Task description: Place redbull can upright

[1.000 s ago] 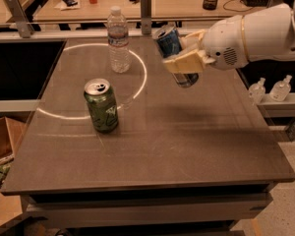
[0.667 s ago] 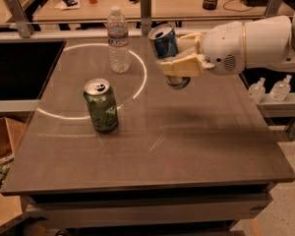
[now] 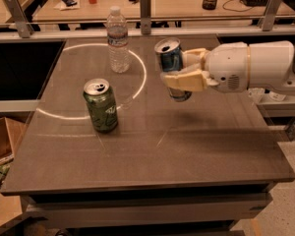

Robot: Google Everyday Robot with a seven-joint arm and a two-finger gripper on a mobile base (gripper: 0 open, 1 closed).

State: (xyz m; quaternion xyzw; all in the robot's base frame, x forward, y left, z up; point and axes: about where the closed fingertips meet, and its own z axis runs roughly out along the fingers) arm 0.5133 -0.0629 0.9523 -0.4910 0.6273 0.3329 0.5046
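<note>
Camera view: redbull can [image 3: 170, 59] between gripper [image 3: 176, 71] fingers [image 3: 186, 81], aloft

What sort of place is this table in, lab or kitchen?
Probably a lab or office workspace: a plain work table, a railing behind it, and cluttered wooden desks beyond. The gripper holds the redbull can above the table.

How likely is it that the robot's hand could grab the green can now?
Probably not yet: the hand is shut on the redbull can above the table. Nothing stands between it and the green can.
</note>
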